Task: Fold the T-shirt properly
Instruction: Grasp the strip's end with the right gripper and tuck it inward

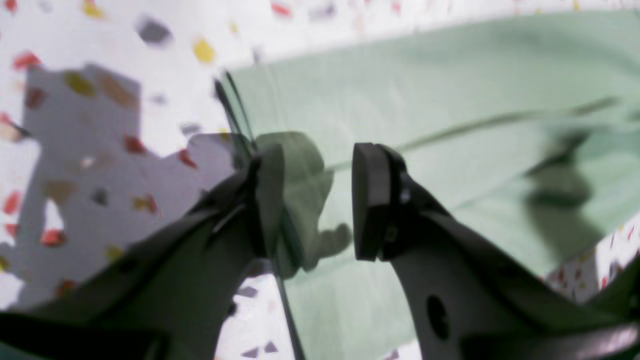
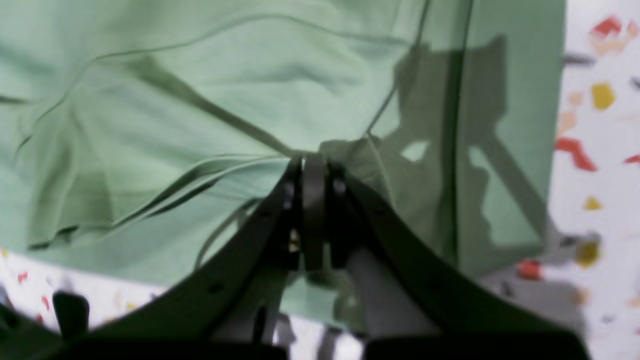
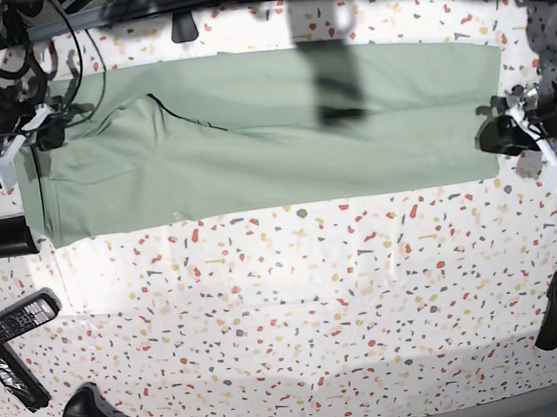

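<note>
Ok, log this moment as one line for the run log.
stage: T-shirt folded into long band on table | left gripper: open at shirt's end | right gripper: shut on T-shirt

The left gripper (image 1: 317,200) hangs low with its jaws parted, nothing between the pads. The right gripper (image 2: 314,200) is clamped fully together, angled downward.

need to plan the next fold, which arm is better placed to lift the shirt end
Right. The right gripper is shut on the pale sage-green cloth T-shirt; the left gripper is open at the other end, gripping nothing.
</note>
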